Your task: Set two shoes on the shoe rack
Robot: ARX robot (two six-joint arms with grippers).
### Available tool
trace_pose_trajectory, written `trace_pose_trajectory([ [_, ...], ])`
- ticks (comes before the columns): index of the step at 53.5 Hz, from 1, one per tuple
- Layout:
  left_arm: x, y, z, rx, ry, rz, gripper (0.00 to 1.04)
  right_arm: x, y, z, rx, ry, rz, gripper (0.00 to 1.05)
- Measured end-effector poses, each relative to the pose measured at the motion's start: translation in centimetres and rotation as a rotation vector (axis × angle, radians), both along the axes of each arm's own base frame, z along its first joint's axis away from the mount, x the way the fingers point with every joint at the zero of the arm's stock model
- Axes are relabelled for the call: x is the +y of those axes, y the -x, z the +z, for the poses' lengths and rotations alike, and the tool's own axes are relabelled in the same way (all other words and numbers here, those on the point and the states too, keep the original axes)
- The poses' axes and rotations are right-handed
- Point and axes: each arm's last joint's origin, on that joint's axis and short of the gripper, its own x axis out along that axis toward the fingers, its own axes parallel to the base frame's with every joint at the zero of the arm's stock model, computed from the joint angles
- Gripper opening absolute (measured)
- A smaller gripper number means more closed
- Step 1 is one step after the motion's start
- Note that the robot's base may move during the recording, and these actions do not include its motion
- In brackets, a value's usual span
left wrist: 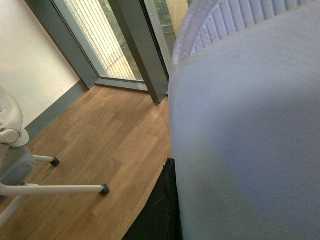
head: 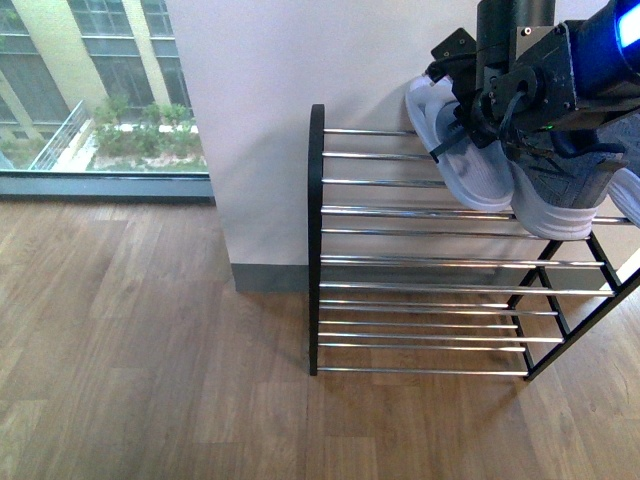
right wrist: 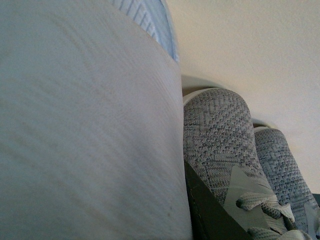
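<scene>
Robot arm hung over grey knit shoes atop chrome-barred shoe rack; gripper state couldn't be told.

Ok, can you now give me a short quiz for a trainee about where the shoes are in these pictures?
1. True or false: the grey sneakers lie on the wooden floor beside the shoe rack.
2. Which tier of the shoe rack carries the sneakers? A) the top one B) a middle one C) the lowest one
3. Fill in the word: in the front view, the sneakers sit toward the ____ end of the rack.

Key: 1 false, they rest on the rack; 2 A; 3 right.
</scene>
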Motion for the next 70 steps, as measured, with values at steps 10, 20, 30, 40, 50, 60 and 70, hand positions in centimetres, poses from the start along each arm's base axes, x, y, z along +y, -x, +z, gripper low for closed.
trace_pose_trajectory([
  [10, 0.0, 0.0, 0.0, 0.000, 0.000, 0.000, 0.02, 0.0, 0.5, 0.6, 0.061, -0.067, -0.060, 0.01],
  [20, 0.0, 0.0, 0.0, 0.000, 0.000, 0.000, 0.02, 0.1, 0.8, 1.1, 0.085, -0.127, -0.114, 0.01],
  [30, 0.0, 0.0, 0.0, 0.000, 0.000, 0.000, 0.02, 0.1, 1.0, 1.1, 0.088, -0.152, -0.143, 0.01],
  [40, 0.0, 0.0, 0.0, 0.000, 0.000, 0.000, 0.02, 0.1, 1.0, 1.1, 0.046, -0.146, -0.149, 0.01],
  [50, 0.0, 0.0, 0.0, 0.000, 0.000, 0.000, 0.02, 0.0, 1.1, 0.8, 0.062, -0.163, -0.140, 0.13],
  [60, 0.0, 0.0, 0.0, 0.000, 0.000, 0.000, 0.02, -0.2, 1.8, 0.6, 0.109, -0.216, -0.127, 0.36],
  [70, 0.0, 0.0, 0.0, 0.000, 0.000, 0.000, 0.02, -0.7, 2.9, 1.9, 0.125, -0.261, -0.082, 0.65],
])
